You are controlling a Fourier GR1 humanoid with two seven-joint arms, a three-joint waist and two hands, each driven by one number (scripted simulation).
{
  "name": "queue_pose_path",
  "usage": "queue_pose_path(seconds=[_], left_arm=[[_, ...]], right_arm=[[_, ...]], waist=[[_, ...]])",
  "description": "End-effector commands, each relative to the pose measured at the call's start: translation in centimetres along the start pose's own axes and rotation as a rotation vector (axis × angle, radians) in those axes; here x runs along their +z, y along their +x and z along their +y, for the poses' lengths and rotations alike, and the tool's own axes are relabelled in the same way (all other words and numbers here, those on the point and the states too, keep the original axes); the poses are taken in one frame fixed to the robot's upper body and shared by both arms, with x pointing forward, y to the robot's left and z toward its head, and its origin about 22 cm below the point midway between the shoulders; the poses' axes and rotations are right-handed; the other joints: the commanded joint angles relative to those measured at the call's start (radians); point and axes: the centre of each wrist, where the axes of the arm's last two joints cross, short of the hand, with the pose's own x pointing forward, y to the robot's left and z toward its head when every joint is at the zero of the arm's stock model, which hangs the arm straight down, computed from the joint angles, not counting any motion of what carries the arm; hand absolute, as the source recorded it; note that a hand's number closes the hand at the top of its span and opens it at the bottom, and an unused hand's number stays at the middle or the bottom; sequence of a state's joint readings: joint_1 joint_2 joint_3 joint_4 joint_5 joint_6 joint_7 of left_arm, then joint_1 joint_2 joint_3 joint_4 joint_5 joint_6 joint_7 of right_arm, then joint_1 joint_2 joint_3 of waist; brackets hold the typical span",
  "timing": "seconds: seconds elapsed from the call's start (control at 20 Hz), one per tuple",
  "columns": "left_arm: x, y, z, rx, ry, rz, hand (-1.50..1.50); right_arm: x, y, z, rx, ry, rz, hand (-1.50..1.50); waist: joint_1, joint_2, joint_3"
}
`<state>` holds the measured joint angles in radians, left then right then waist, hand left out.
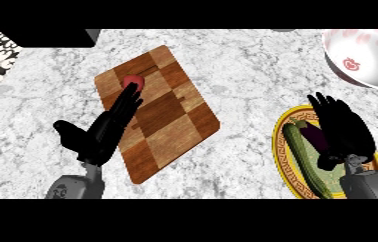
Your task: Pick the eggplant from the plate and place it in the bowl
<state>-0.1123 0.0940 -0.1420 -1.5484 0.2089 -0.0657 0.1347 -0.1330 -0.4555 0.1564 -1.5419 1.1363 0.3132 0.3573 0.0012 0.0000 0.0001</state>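
A dark purple eggplant lies on the yellow-rimmed plate at the lower right, beside a long green vegetable. My right hand hovers over the plate just right of the eggplant, fingers straight and pointing up the view, thumb near the eggplant's lower end. It partly hides the plate's right side. The white bowl with red marks sits at the top right, cut by the view's edge. My left hand rests open over the wooden cutting board's left edge.
A checkered wooden cutting board lies at centre left with a small red item near its far end, at my left fingertips. A black object fills the top left corner. Marble counter lies between board and plate.
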Motion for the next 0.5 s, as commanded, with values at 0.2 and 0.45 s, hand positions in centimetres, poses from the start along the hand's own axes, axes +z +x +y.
queue_pose_path(seconds=[0.2, 0.45], left_arm=[[-1.4, 1.6, -1.3, -0.001, 0.011, 0.010, 0.00], [-0.1, -0.9, 0.4, -0.004, 0.001, 0.002, 0.00]], right_arm=[[-0.4, -0.5, 3.7, 0.009, -0.060, -0.113, 1.50], [-2.4, -1.8, 0.6, 0.033, -0.068, -0.143, 1.50]], waist=[[0.000, 0.000, 0.000], [0.000, 0.000, 0.000]])
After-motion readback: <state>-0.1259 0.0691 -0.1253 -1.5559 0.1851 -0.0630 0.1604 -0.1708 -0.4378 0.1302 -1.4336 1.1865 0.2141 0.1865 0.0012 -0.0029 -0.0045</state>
